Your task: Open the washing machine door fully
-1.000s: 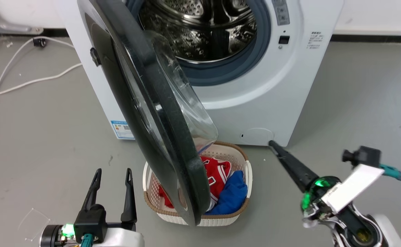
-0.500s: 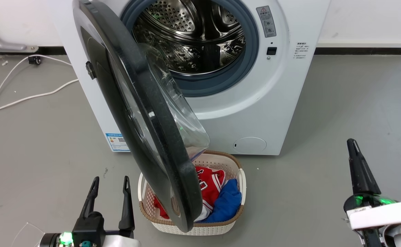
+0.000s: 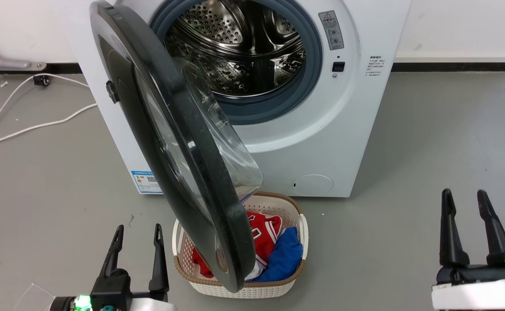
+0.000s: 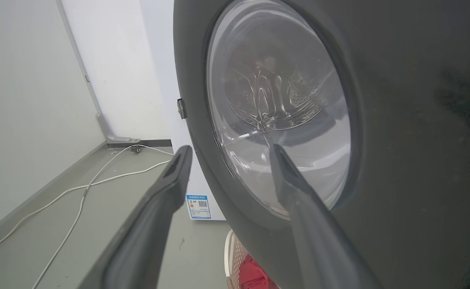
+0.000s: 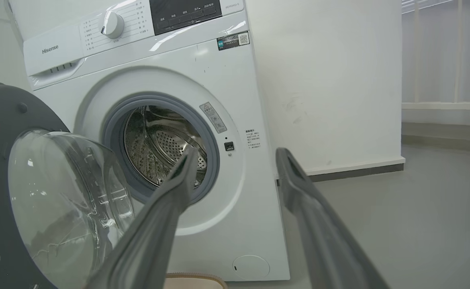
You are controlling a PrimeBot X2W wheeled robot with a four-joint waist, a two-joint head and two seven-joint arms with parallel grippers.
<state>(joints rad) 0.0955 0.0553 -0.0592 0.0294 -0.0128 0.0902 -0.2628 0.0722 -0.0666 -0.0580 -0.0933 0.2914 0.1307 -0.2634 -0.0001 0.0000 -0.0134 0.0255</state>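
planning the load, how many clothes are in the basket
2: a red shirt left in the basket, a blue one right of it. The door may hide more.

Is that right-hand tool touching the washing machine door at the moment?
Apart. In the head view the right tool sits low at the right, with bare grey floor between it and the washing machine door.

The left jaws stand open at the lower left of the head view, their two dark fingers (image 3: 114, 252) upright, nearly parallel and holding nothing. A green light glows on the left wrist (image 3: 111, 290). At the lower right, the right jaws are likewise parted and empty, fingers (image 3: 450, 233) pointing up above the pale right wrist (image 3: 472, 298), also lit green.
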